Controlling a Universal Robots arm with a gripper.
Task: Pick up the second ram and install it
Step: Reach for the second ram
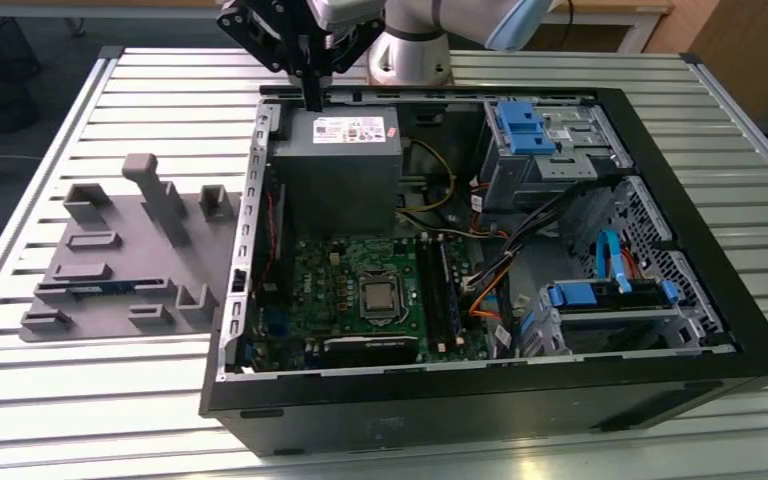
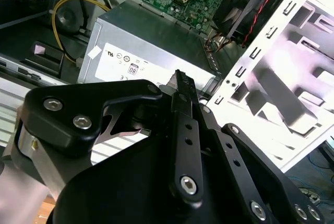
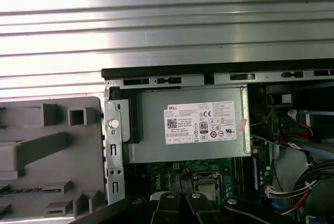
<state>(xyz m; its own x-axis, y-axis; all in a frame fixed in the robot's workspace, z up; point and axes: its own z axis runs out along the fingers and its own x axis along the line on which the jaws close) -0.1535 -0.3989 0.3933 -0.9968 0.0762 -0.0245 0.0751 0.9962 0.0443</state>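
While the gripper (image 1: 313, 102) hangs closed and empty at twelve o'clock above the power-supply box (image 1: 337, 165), the second ram (image 1: 97, 288) sits in the holder tray (image 1: 137, 260), nine o'clock of the case (image 1: 491, 385) in the exterior view; slotted edgewise, likely for pinching.

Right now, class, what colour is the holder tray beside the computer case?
Grey; the holder tray shows best in the exterior view.

arm (image 1: 411, 30): bent, angled downward | end effector (image 1: 313, 102): vertical, tips down, fingers (image 1: 315, 88) pressed together
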